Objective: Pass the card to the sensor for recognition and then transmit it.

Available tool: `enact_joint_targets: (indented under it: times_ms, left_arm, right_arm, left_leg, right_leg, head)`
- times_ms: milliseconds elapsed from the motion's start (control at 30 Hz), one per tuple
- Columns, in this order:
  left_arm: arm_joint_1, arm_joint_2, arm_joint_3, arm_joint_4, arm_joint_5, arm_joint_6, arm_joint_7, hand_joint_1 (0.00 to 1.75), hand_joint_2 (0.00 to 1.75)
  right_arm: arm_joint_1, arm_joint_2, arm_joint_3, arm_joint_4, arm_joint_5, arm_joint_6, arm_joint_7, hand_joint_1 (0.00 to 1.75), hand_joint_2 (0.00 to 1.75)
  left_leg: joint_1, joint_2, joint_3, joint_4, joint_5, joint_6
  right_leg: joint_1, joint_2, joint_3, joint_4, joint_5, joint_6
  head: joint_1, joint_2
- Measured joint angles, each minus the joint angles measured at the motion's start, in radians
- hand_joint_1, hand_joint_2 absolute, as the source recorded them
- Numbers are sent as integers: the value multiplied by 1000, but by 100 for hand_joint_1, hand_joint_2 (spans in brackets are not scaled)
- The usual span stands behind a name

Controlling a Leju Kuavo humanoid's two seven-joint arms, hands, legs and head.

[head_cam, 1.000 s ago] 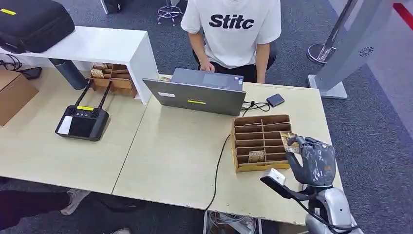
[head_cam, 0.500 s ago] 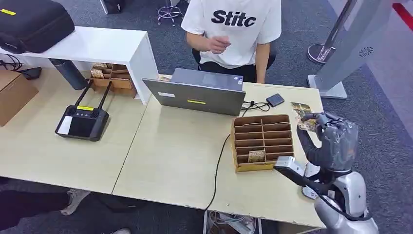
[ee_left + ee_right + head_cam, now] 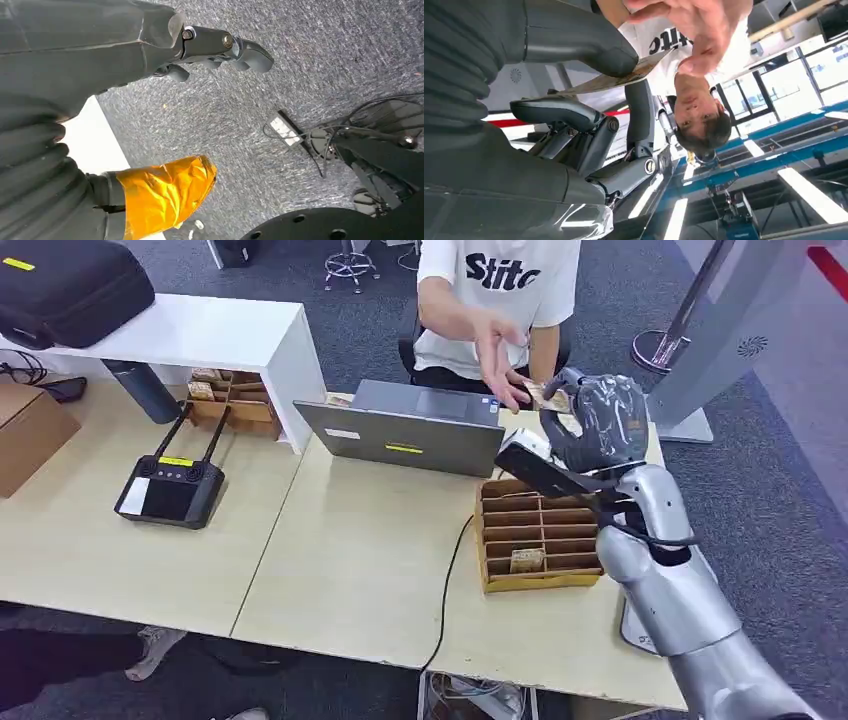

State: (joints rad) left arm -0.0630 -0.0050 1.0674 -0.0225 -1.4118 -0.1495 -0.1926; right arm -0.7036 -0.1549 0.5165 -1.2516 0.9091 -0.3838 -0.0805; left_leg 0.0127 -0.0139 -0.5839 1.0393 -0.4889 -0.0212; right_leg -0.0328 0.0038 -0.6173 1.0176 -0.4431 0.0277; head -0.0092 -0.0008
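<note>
right robot hand (image 3: 598, 420) clamps card (image 3: 545, 396) | raised toward person's hand (image 3: 500, 355) | handover pending | left robot hand (image 3: 220, 47) slack, fingers apart, holding nothing

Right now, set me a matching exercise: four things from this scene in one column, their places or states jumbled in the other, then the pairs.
Things
1. card
2. laptop
3. remote controller
4. black case

Places or states
A. on the white shelf
B. open, in front of the person
C. held in the right hand
D. flat on the table, screen up

Pairs: 1-C, 2-B, 3-D, 4-A
</note>
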Motion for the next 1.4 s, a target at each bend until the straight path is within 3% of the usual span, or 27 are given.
enact_joint_targets:
  times_ms: [267, 933, 967, 1000, 1233, 1400]
  left_arm:
    - [-10, -3, 0, 0, -32, 0, 24, 0, 175]
    - [-13, -13, 14, 0, -77, -1, 34, 0, 175]
    - [-14, -13, 17, 0, -78, -1, 33, 0, 175]
    - [-15, -13, 22, 0, -79, -2, 32, 0, 175]
    - [-15, -14, 40, 0, -80, -6, 31, 0, 175]
    - [-7, -14, 60, 0, -81, 1, 23, 0, 175]
  right_arm:
    - [-65, 34, 30, 92, 0, 66, 49, 175, 175]
    - [-93, 64, 72, 183, 6, 73, 52, 175, 175]
    - [-93, 64, 72, 186, 6, 73, 52, 155, 175]
    - [-93, 64, 72, 187, 7, 73, 52, 0, 175]
    - [-86, 64, 71, 181, -2, 62, 58, 0, 175]
    - [-27, 56, 50, 86, -44, 16, 34, 0, 175]
  left_leg:
    - [0, 1, 0, 0, 0, 0]
    - [0, -1, -1, 0, -1, 0]
    - [0, -1, -1, 0, -1, 0]
    - [0, -1, -1, 0, -1, 0]
    - [0, 0, 0, 0, 0, 0]
    - [0, 0, 0, 0, -1, 0]
  right_leg:
    - [0, 0, -1, 0, 0, 0]
    - [0, -1, -1, -1, 0, 1]
    - [0, -1, -1, -1, 0, 1]
    - [0, -1, -1, -1, 0, 1]
    - [0, 0, -1, -1, 0, 0]
    - [0, 0, -1, -1, 0, 0]
  head:
    - [0, 0]
    - [0, 0]
    - [0, 0]
    - [0, 0]
    - [0, 0]
    - [0, 0]
